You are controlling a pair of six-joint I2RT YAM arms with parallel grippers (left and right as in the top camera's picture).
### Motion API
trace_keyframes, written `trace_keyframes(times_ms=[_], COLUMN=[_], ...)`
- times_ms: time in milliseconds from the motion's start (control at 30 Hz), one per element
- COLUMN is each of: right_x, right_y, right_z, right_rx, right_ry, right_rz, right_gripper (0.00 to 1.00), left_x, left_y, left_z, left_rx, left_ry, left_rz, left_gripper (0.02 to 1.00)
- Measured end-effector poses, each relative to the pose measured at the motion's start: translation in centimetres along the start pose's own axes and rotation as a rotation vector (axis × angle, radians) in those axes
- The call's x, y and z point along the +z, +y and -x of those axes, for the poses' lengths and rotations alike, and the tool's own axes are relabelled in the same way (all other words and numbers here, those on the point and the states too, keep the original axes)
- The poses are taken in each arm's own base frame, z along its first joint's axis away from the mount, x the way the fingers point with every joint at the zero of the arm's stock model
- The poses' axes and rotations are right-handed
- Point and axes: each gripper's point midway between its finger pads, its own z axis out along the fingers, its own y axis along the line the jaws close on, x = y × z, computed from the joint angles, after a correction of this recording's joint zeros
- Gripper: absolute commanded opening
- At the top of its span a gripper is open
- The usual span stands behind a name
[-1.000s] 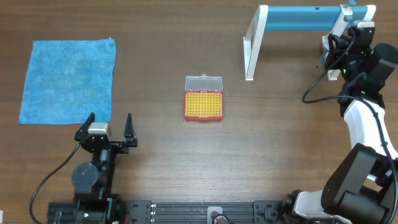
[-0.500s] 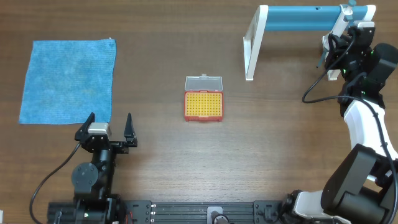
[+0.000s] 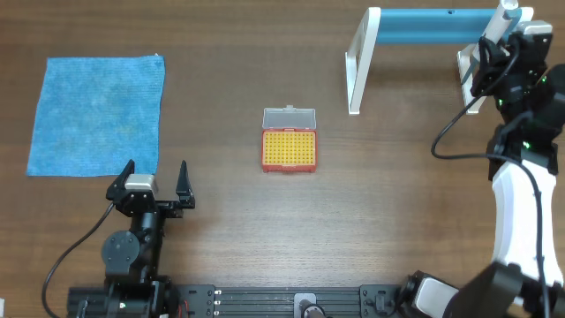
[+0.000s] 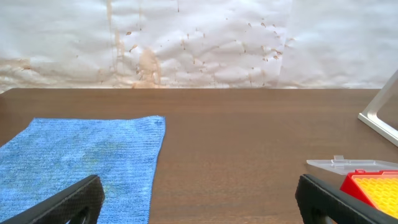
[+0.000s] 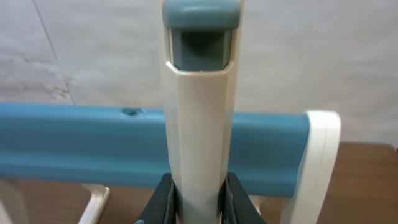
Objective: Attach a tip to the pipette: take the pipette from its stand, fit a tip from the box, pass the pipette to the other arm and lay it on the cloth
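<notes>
The right hand (image 3: 500,53) sat way out at about 2 o'clock on the tabletop (image 3: 229,238), right by the far end of the stand (image 3: 424,26). It was clamped on the pipette (image 5: 199,124). In its own wrist view, both fingers (image 5: 163,198) pressed against the white body. The pipette stood upright in front of the stand's blue crossbar, with its grey-blue cap on top. Couldn't tell whether it was hanging on the stand or already clear of it.

The left hand (image 3: 154,173) was between 8 and 9 o'clock, spread wide open with nothing between its fingers. It was just off the cloth's near right corner. The blue cloth (image 3: 97,115) lay flat at around 10 o'clock. The tip box (image 3: 289,148) sat pretty much dead centre, well apart from both hands. Its clear lid was flipped back toward 12 o'clock, and the orange rack was full of yellow tips.
</notes>
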Motion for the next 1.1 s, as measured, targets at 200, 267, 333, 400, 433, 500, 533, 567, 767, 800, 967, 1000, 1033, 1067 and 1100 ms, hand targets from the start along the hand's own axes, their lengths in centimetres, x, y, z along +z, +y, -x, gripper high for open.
trace_keyframes(times_ms=[200, 267, 333, 400, 433, 500, 533, 567, 767, 800, 967, 1000, 1033, 1067, 1100], right_x=[-4.4, -5.6, -7.3, -8.2, -8.7, -8.9, -9.1, -9.2, -10.5, -10.6, -11.2, -11.1, -10.9, -10.6, -10.4], right_y=[4.0, 5.6, 7.9, 10.0, 12.1, 14.4, 15.9, 17.4, 25.0, 25.9, 30.1, 30.6, 31.2, 31.9, 32.5], right_z=[6.6, 8.3, 10.3, 11.4, 11.9, 11.9, 11.9, 11.8, 9.9, 9.3, 5.8, 5.2, 4.4, 3.5, 2.9], right_rx=[-0.055, -0.063, -0.071, -0.063, -0.051, -0.033, -0.029, -0.025, -0.02, -0.017, 0.024, 0.035, 0.047, 0.055, 0.055], right_ry=[-0.163, -0.215, -0.281, -0.316, -0.327, -0.325, -0.325, -0.326, -0.35, -0.351, -0.34, -0.325, -0.305, -0.282, -0.268], right_rz=[0.122, 0.184, 0.292, 0.388, 0.485, 0.568, 0.623, 0.672, 0.891, 0.913, 0.991, 0.995, 1.003, 1.014, 1.024], right_gripper=[0.08, 0.08, 0.082, 0.08, 0.08, 0.08, 0.08, 0.077, 0.08, 0.082, 0.08, 0.082, 0.08, 0.08, 0.08], left_x=[0.0, 0.0, 0.0, 0.0, 0.0, 0.0, 0.0, 0.0, 0.0, 0.0, 0.0, 0.0, 0.0, 0.0, 0.0], left_y=[0.0, 0.0, 0.0, 0.0, 0.0, 0.0, 0.0, 0.0, 0.0, 0.0, 0.0, 0.0, 0.0, 0.0, 0.0], left_z=[0.0, 0.0, 0.0, 0.0, 0.0, 0.0, 0.0, 0.0, 0.0, 0.0, 0.0, 0.0, 0.0, 0.0, 0.0], left_rx=[0.0, 0.0, 0.0, 0.0, 0.0, 0.0, 0.0, 0.0, 0.0, 0.0, 0.0, 0.0, 0.0, 0.0, 0.0], left_ry=[0.0, 0.0, 0.0, 0.0, 0.0, 0.0, 0.0, 0.0, 0.0, 0.0, 0.0, 0.0, 0.0, 0.0, 0.0], left_rz=[0.0, 0.0, 0.0, 0.0, 0.0, 0.0, 0.0, 0.0, 0.0, 0.0, 0.0, 0.0, 0.0, 0.0, 0.0], left_gripper=[0.996, 0.996, 0.996, 0.996, 0.996, 0.993, 0.996, 0.996, 0.996, 0.998, 0.996, 0.996, 0.996, 0.996, 0.996])
